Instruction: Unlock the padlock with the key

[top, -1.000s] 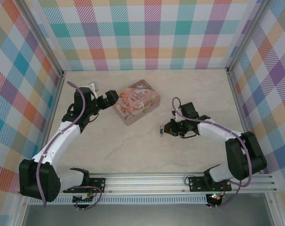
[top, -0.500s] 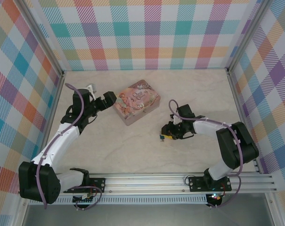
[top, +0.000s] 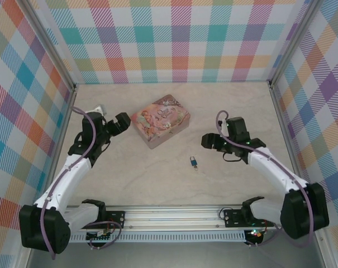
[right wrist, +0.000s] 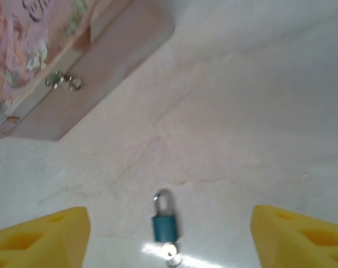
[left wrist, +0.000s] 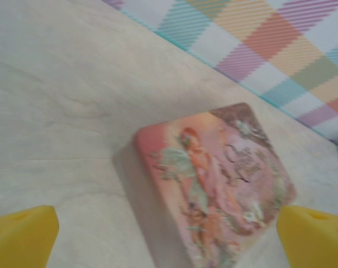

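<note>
The tiny blue-teal padlock [top: 194, 162] lies flat on the table by itself, silvery shackle [right wrist: 163, 200] pointing away from my right wrist camera. The padlock body [right wrist: 163, 228] has the small grey key [right wrist: 170, 252] stuck in its bottom end. My right gripper [top: 209, 142] is open, raised up and to the right of the lock, with its yellow fingers [right wrist: 40, 237] wide apart. My left gripper [top: 120, 124] is open too, just left of the pink tin [top: 160, 120], touching nothing.
The pink pictured tin [left wrist: 213, 178] sits closed at the table's back middle, its clasp [right wrist: 61, 81] facing the right arm. Plaid walls [top: 180, 33] enclose the table on three sides. Bare table [top: 157, 178] surrounds the padlock.
My right gripper let go of the padlock and pulled back up and to the right, leaving it on the table. My left gripper drew back left, away from the tin.
</note>
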You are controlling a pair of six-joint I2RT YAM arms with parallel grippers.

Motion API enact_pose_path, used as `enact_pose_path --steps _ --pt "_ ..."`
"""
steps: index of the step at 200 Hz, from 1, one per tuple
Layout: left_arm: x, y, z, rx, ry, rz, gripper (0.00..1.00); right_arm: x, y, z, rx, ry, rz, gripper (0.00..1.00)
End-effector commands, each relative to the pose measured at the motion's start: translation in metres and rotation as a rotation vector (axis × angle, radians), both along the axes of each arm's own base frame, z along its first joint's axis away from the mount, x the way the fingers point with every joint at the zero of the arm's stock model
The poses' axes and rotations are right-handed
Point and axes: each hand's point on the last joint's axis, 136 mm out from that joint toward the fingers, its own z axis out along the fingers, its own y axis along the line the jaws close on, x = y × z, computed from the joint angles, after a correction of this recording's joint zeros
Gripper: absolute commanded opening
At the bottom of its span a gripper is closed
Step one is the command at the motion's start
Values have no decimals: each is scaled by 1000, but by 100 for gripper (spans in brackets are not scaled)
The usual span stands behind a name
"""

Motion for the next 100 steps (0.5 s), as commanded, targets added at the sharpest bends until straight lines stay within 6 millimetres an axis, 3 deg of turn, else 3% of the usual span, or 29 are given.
enact_pose_path --steps 1,10,34,53,84,100 --pt "-10 42 -17 134 25 162 100 18 -38 16 -194 -176 -58 89" --pt "-14 50 -23 164 40 188 100 23 -51 20 -236 -229 -98 100" --pt "-18 68 -38 262 74 225 100 35 -90 23 -308 -324 -221 100" --pt "-19 76 -51 341 59 236 100 43 -117 11 -337 -373 -308 100" --pt "-15 85 -68 433 10 251 100 57 -142 -13 -378 -430 -358 100" --pt "-8 84 -74 483 -5 217 100 66 -141 -26 -351 -446 -341 100"
